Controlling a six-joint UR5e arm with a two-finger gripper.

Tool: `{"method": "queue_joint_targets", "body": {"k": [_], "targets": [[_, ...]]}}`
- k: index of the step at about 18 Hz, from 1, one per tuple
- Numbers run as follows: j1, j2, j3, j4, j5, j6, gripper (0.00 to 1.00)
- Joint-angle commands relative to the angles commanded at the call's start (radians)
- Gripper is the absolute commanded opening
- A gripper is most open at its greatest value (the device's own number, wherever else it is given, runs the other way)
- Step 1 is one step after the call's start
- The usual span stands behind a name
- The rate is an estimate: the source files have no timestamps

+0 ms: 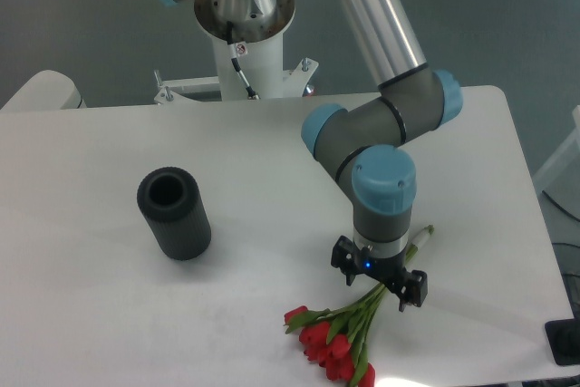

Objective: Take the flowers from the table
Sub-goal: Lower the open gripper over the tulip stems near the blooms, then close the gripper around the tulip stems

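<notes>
The flowers (337, 342) lie on the white table (100, 314) at the front right. The red tulip heads point toward the front edge, and the green stems run up and right to a tip (424, 235) beyond the arm. My gripper (379, 278) points straight down over the middle of the stems. Its black jaws are spread, one on each side of the stems. The fingertips are in view, still above the stems and the table.
A dark ribbed cylinder vase (174, 213) stands left of centre, well away from the flowers. The arm's base column (243, 33) is at the back edge. The table's front edge runs just below the tulip heads. A dark object (566, 342) sits off the right corner.
</notes>
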Motion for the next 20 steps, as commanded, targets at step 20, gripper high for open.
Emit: {"method": "queue_joint_targets", "body": {"k": [20], "targets": [[-0.006,-0.045,-0.032,0.031,0.003,-0.006,0.99]]}}
